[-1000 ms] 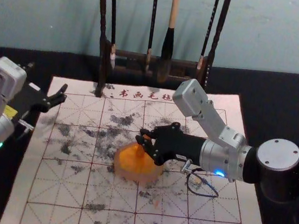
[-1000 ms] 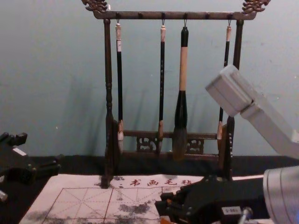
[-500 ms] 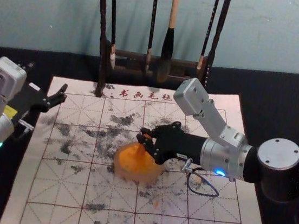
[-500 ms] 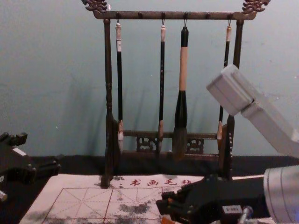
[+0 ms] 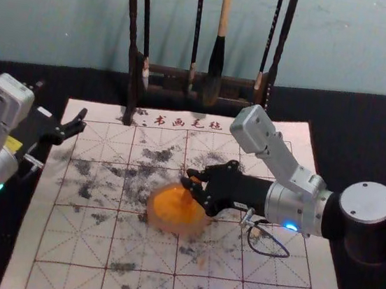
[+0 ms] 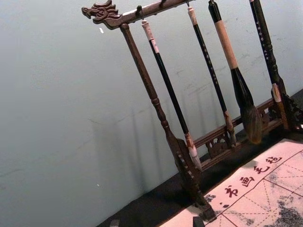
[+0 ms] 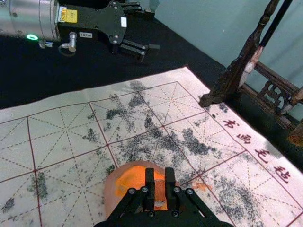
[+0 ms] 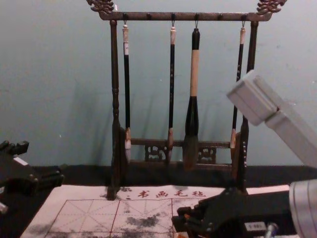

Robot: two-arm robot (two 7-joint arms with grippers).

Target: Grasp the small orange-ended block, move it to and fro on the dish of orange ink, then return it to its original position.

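My right gripper [image 5: 193, 181] is over the right part of the dish of orange ink [image 5: 165, 211] in the head view. Between its fingers is the small block [image 5: 187, 199], its lower end at the orange ink. The right wrist view has the right gripper [image 7: 160, 182] shut on the block [image 7: 160, 190], a finger on each side, with the dish [image 7: 111, 190] behind and around it. My left gripper [image 5: 79, 125] is parked at the left edge of the mat, fingers apart.
The dish stands on a white gridded mat [image 5: 75, 243] with grey ink smudges. Behind the mat, a dark wooden rack [image 5: 132, 74] holds several hanging brushes, the thick one [image 5: 216, 63] near its middle. Black cloth [image 5: 364, 130] covers the table around the mat.
The right gripper has shifted slightly to the right with the block, from the middle of the dish toward its right side. The left arm has stayed still.
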